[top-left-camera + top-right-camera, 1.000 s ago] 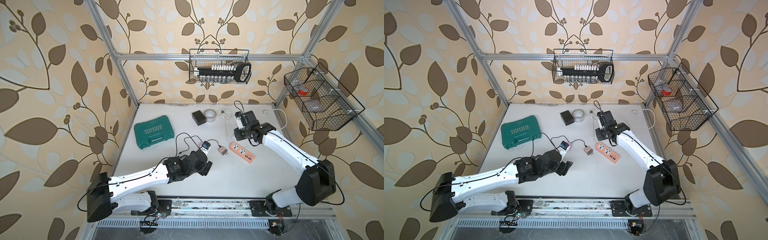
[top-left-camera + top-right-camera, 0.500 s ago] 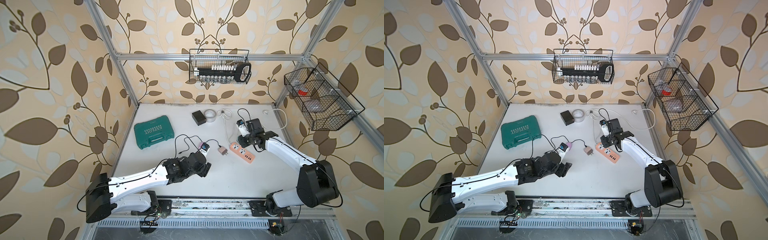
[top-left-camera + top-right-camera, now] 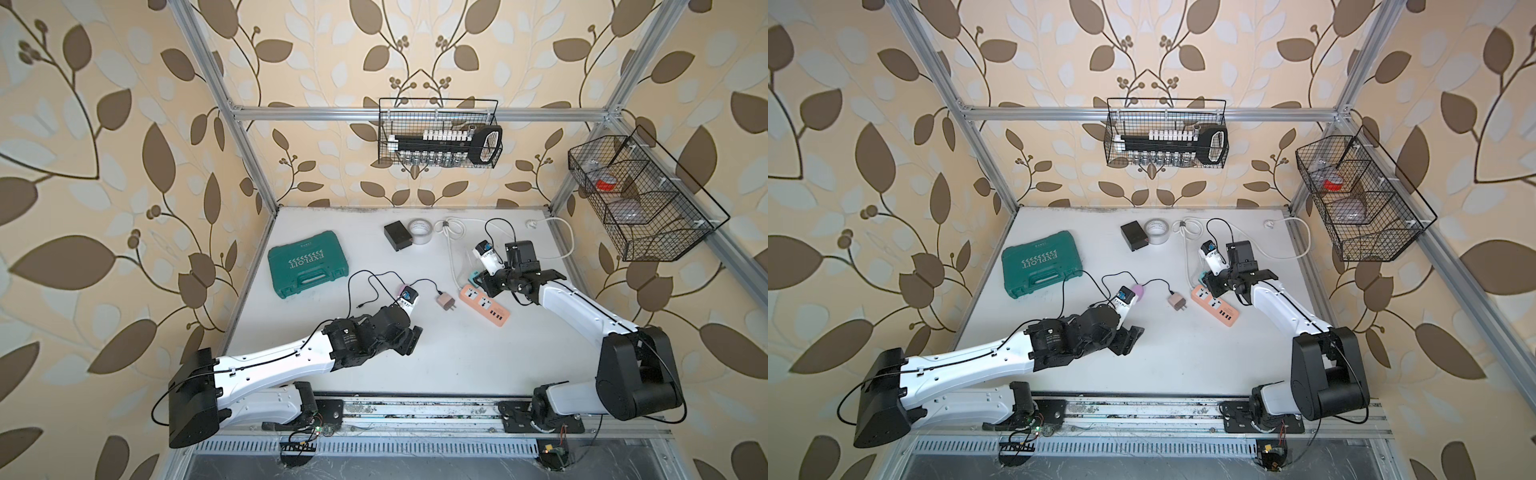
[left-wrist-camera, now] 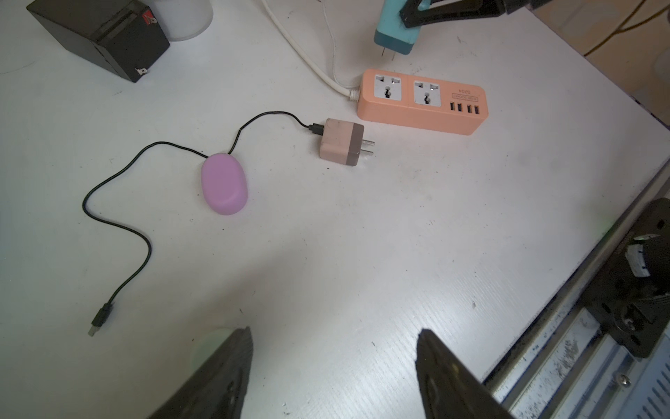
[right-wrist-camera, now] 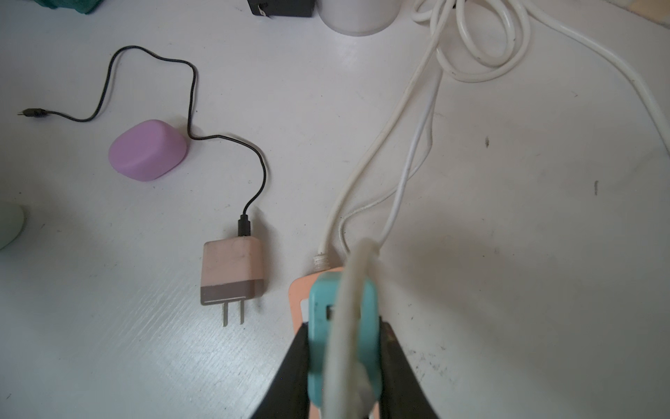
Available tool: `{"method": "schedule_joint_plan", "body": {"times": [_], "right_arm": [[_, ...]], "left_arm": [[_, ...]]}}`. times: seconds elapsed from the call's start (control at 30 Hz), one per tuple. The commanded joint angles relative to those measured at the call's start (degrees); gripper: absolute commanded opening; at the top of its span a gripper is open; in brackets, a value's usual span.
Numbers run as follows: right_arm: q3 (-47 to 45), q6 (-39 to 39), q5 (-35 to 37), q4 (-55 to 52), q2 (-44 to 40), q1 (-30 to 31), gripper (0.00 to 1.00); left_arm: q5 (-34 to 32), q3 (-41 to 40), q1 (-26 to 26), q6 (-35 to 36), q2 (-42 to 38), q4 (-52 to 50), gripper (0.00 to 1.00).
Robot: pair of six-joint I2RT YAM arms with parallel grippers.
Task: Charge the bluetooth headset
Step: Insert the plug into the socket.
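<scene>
A white table [image 4: 362, 254] seen from above, with two robot arms reaching in from its front edge. The right gripper [image 5: 344, 348] has its fingers closed on a teal charger plug [image 4: 393, 32]. It holds the plug upright with the prongs pointing down, in the air just beyond the cord end of an orange power strip [image 4: 422, 114] and not yet in a socket. That hold seems meant to push it straight down into the strip. A thin white cable drapes over the plug toward the wrist camera. The bluetooth headset sits in a closed lilac case [image 4: 224, 183], lying flat near the middle of the table, well apart from the strip. A black cable [image 4: 148, 250] curls past the case. One end is plugged into a pink-and-brown adapter [image 4: 340, 142] lying on its side just beside the strip. The other end, a small loose plug [image 4: 96, 323], rests free on the table, so nothing appears to be charging yet. The left gripper [image 4: 334, 332] hovers with fingers spread wide and empty, likely ready for the case or the loose plug. Bare table lies between it and them, and the metal front rail is close by. Around the strip the room is tighter, hemmed by its white lead and the adapter.
</scene>
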Motion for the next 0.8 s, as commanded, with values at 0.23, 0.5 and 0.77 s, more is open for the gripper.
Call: {"method": "schedule_joint_plan", "body": {"times": [0.23,0.5,0.77], "right_arm": [[2.36,-7.0,-6.25,-6.39,1.97,-1.51,0.1],[0.81,-7.65,-2.35,-3.91,2.54,-1.14,0.1],[0.42,-8.85,-1.65,-2.6,5.05,-0.68,0.09]], "left_arm": [[0.62,-1.29,-0.26,-1.42,-2.62,1.7,0.73],[1.23,-1.94,-0.29,-1.78,-3.13,2.28,0.73],[1.03,-2.83,-0.33,-2.13,-3.87,2.51,0.73]]}}
